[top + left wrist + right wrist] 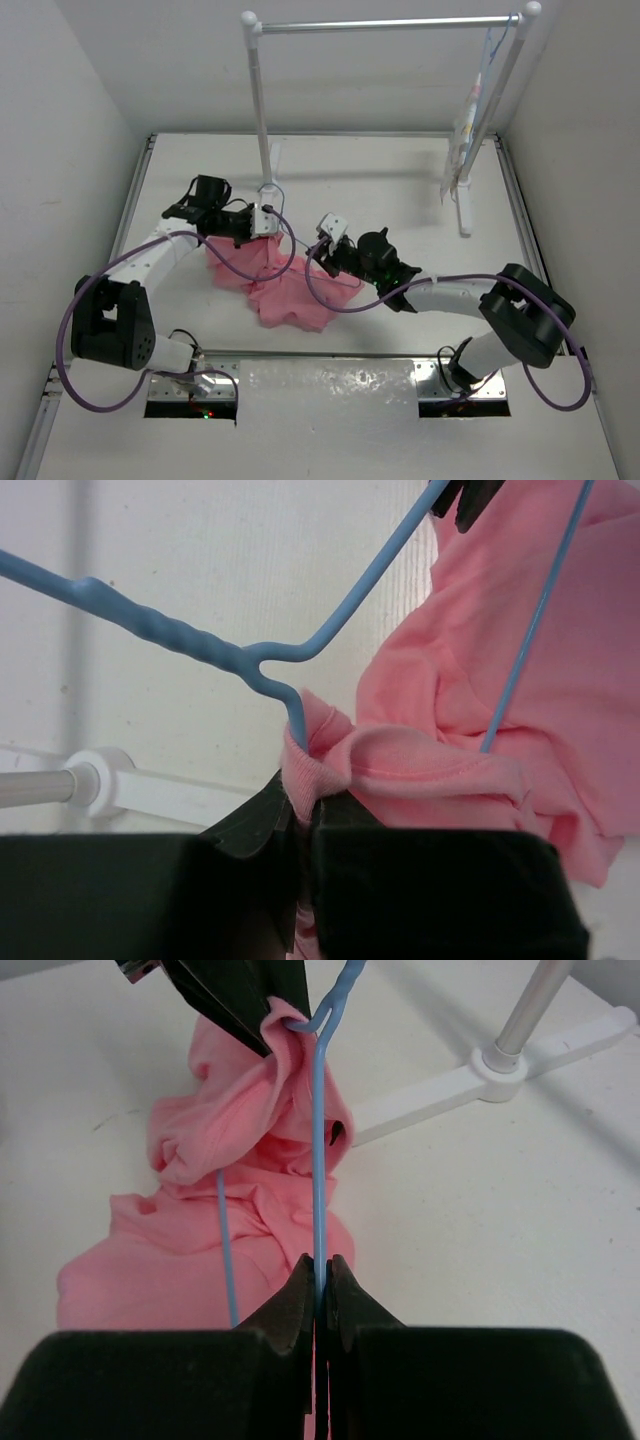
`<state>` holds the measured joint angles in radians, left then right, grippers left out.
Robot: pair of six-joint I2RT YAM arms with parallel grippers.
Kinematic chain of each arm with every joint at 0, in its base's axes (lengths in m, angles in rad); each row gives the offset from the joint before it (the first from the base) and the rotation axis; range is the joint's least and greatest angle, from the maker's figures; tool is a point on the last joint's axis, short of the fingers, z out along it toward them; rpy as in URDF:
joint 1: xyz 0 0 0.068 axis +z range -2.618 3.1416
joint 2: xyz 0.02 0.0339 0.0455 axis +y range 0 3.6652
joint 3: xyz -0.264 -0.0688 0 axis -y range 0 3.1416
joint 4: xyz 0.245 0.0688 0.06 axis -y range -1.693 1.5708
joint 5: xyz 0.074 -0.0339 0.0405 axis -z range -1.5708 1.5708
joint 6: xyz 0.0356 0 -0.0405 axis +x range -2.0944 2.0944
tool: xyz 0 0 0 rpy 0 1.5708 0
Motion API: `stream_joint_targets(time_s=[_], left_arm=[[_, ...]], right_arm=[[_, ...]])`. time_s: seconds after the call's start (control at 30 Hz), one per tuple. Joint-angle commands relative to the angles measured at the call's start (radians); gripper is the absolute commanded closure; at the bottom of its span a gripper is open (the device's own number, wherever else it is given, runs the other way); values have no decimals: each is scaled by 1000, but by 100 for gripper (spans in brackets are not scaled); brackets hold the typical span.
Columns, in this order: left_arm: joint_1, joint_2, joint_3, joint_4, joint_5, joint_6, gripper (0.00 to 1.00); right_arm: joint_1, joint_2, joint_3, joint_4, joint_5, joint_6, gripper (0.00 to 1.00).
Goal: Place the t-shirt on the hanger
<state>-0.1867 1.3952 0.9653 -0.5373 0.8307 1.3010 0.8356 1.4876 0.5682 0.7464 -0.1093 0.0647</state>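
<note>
Right end effector clamped on hanger, left end effector pinching t-shirt collar

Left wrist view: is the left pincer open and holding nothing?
No, the left pincer is shut on a fold of the t-shirt at its ribbed neckline, close beside the hanger.

Hanger hook off-frame, L wrist view

White table: pink t-shirt heaped mid-table; clothes rail standing at back.
</note>
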Motion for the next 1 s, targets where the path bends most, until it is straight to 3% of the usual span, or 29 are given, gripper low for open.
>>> stream_joint_targets(time_s=[0.0, 0.07, 0.13, 0.17, 0.23, 0.27, 0.4, 0.6, 0.73, 0.8, 0.93, 0.97], left_arm=[[-31, -7, 12, -50, 44, -86, 100], [-30, -15, 36, -40, -1, -129, 100], [-28, -51, 42, 17, -83, -248, 100], [-25, -70, 43, 77, -115, -288, 100], [-19, -84, 85, 79, -171, -357, 100], [-14, -88, 96, 82, -183, -400, 100], [-13, -94, 110, 134, -284, -526, 100], [-16, -108, 142, 169, -398, -661, 100], [-19, -110, 171, 168, -429, -697, 100], [-22, -110, 182, 169, -430, -718, 100], [-31, -124, 176, 171, -430, -735, 100], [-33, -127, 171, 171, -429, -737, 100]], right_arm=[[14, -47, 9, 51, 81, -68, 100], [14, -61, 19, 38, 108, -108, 100], [14, -59, 71, -39, 196, -121, 89], [14, -58, 102, -85, 227, -123, 69], [14, -58, 182, -194, 304, -123, 46], [14, -69, 202, -221, 333, -118, 28], [11, -139, 249, -312, 471, -16, 1], [10, -298, 133, -285, 473, 173, 1], [13, -375, -56, -18, 412, 363, 4], [13, -316, -94, 136, 311, 438, 9], [-3, -1, 34, 171, 136, 559, 29], [-15, 49, 89, 185, 114, 598, 30]])
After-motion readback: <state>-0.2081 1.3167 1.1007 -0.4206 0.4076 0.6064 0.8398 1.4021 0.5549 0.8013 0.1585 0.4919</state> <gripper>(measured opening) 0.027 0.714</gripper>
